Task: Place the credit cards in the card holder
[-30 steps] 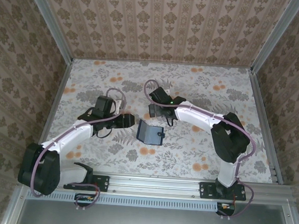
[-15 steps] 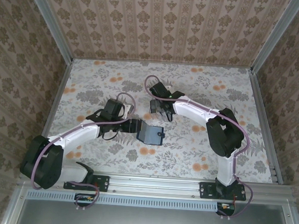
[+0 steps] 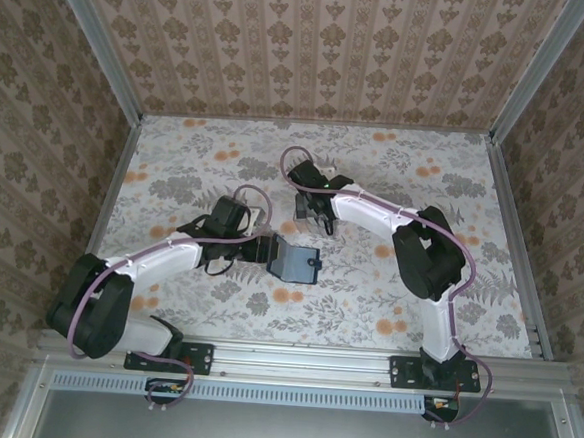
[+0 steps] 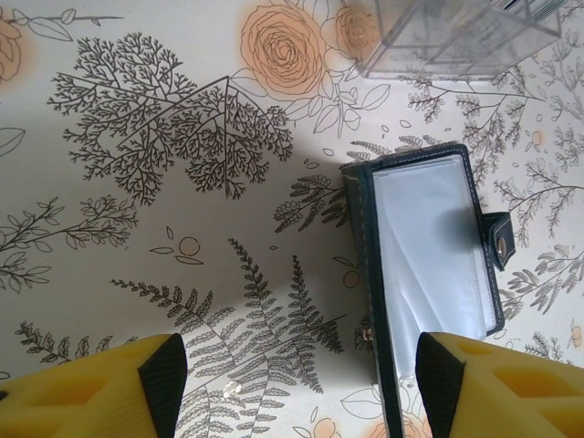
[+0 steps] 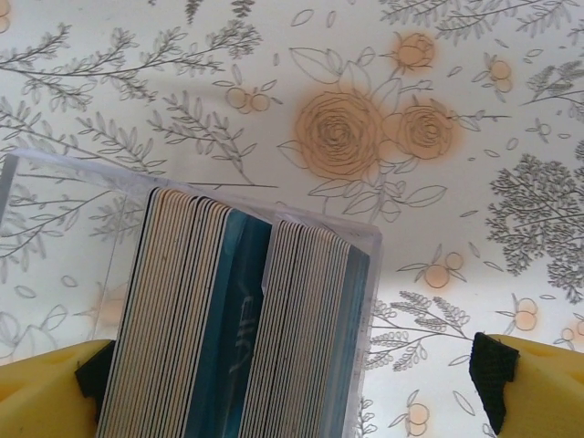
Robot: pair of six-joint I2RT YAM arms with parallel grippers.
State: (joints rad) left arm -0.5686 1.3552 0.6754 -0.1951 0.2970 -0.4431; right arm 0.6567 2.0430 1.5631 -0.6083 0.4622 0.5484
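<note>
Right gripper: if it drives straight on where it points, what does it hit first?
Probably the credit cards, standing on edge in the clear box between the right gripper's open fingers; depth is unclear.

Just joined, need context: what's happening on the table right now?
The left pincer hangs open over the edge of the unfolded card holder on the table. The right pincer hangs open over a clear box packed with cards standing on edge. No card is held, and the holder's sleeve looks empty.
</note>
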